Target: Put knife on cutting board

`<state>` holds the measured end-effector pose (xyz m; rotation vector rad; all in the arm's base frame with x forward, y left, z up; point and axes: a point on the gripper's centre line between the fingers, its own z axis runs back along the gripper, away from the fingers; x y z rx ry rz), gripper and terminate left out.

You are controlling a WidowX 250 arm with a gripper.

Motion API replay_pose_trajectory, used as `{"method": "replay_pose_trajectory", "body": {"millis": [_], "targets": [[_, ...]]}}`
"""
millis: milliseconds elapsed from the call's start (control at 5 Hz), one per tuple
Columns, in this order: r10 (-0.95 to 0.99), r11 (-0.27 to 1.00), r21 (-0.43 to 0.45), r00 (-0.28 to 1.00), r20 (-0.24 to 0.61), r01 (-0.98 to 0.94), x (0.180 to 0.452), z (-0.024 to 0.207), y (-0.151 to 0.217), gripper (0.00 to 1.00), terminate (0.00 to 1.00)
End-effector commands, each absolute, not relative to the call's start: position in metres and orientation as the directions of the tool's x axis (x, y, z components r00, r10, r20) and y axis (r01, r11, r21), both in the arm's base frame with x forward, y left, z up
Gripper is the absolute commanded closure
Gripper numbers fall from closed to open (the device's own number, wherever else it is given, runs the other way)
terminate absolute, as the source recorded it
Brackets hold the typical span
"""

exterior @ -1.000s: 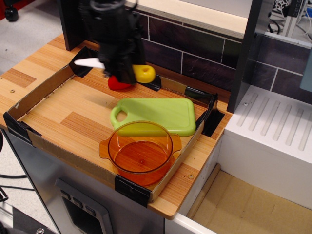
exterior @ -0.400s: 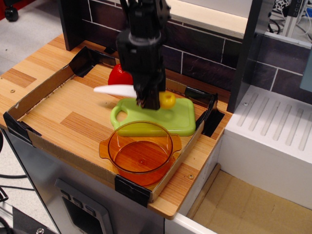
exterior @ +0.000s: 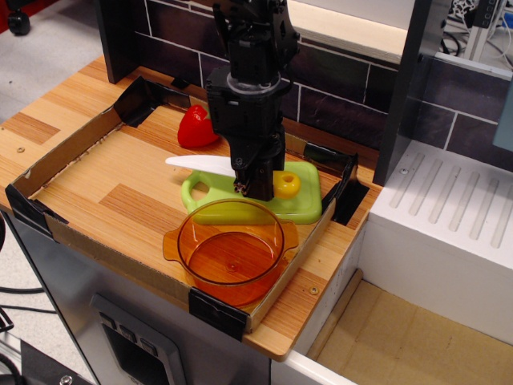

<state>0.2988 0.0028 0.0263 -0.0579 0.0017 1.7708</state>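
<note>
**Knife lowered over the cutting board, still in the grip**

The end effector (exterior: pixel 258 186) is clamped on the knife (exterior: pixel 232 170), gripping it around the join of blade and handle. The white blade sticks out to the left, roughly level, its tip reaching past the left edge of the cutting board (exterior: pixel 300 204); the yellow handle shows to the right of the end effector, low over the board's middle. Whether the handle already touches the green surface cannot be told from this view.

Compared with 0.4 s ago, the end effector has come down and shifted slightly right and toward the camera, so the knife now sits lower against the board and the yellow handle shows more fully. Against the picture from 1 s ago the change is larger: then the knife was held up at the back left, above the red object (exterior: pixel 196 128), which now stands uncovered near the back of the cardboard tray (exterior: pixel 72 144).

The orange transparent bowl (exterior: pixel 231 249) sits just in front of the board, overlapping its near edge in this view, and has not moved. Tray, board and bowl all rest on the wooden bench (exterior: pixel 48 108).
</note>
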Motion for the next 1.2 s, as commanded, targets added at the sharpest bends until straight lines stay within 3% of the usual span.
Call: {"method": "replay_pose_trajectory", "body": {"millis": [0, 200, 600, 800, 1000], "targets": [[0.993, -0.115, -0.066, -0.114, -0.009, -0.991, 0.307, 0.038, 0.012, 0.00, 0.00], [0.999, -0.051, -0.119, -0.052, 0.004, -0.992, 0.310, 0.051, 0.010, 0.00, 0.00], [1.000, 0.026, -0.216, 0.023, 0.015, -0.976, 0.304, 0.099, -0.001, 0.00, 0.00], [0.993, 0.113, -0.181, 0.118, -0.016, -0.977, 0.291, 0.118, -0.006, 0.00, 0.00], [0.969, 0.238, -0.134, 0.245, -0.038, -0.962, 0.270, 0.123, -0.011, 0.00, 0.00]]}}
